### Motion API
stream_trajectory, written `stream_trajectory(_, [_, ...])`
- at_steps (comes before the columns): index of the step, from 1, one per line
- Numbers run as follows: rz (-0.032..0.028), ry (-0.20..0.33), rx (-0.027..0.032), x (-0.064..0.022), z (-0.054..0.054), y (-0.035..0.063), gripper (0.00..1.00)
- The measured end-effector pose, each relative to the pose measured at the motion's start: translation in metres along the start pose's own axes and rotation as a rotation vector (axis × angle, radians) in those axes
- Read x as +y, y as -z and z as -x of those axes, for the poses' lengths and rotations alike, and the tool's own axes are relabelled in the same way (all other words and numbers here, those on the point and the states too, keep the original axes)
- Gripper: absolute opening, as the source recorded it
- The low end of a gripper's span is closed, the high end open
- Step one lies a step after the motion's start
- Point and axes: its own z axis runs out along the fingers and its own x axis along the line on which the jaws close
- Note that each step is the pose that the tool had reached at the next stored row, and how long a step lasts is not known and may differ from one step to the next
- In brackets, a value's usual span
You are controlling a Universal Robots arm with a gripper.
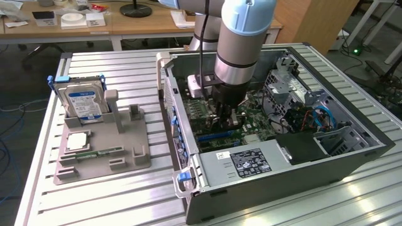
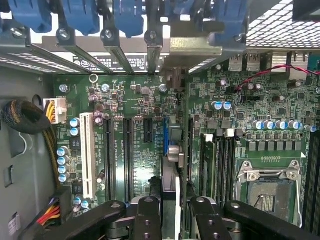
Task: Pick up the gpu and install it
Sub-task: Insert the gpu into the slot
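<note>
In the exterior view, a slatted metal worktop (image 1: 113, 70) carries an open computer case (image 1: 351, 155) lying on its side. The arm (image 1: 242, 42) reaches straight down into the case. Its hand (image 1: 223, 112) is low over the green motherboard (image 1: 254, 127), just above a blue expansion slot (image 1: 217, 136) and behind the grey power supply (image 1: 248, 162). On the exterior view's left, well apart from the case, a grey parts tray (image 1: 125, 141) holds a silver hard drive (image 1: 84, 103) with a blue label standing upright. A processor chip (image 1: 76, 140) and a narrow memory stick (image 1: 94, 153) lie flat in front of the drive. In the wrist view, the hand (image 2: 177, 220) is closed on the gpu (image 2: 172, 150): its black fingers (image 2: 147, 220) press on either side of the card, which is seen edge-on. The gpu stands upright along the blue slot (image 2: 164, 132), between the black expansion slots (image 2: 127, 150) and the memory slots (image 2: 220, 160). Its pale metal bracket (image 2: 197, 45) is at the rear opening of the case, beside the blue retaining clips (image 2: 80, 15). Whether the card's edge is fully seated in the slot cannot be told. Beyond the memory slots lies the empty-looking processor socket (image 2: 267, 192), and a white slot (image 2: 87, 150) sits near a sleeved cable bundle (image 2: 25, 117).
</note>
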Motion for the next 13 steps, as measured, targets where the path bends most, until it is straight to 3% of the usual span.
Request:
stream_trajectory(7, [-0.0009,0.0,0.0,-0.0007,0.0001,0.0001,0.27])
stream_trajectory(13, [-0.0068,0.001,-0.0004,-0.0008,0.0002,0.0017,0.27])
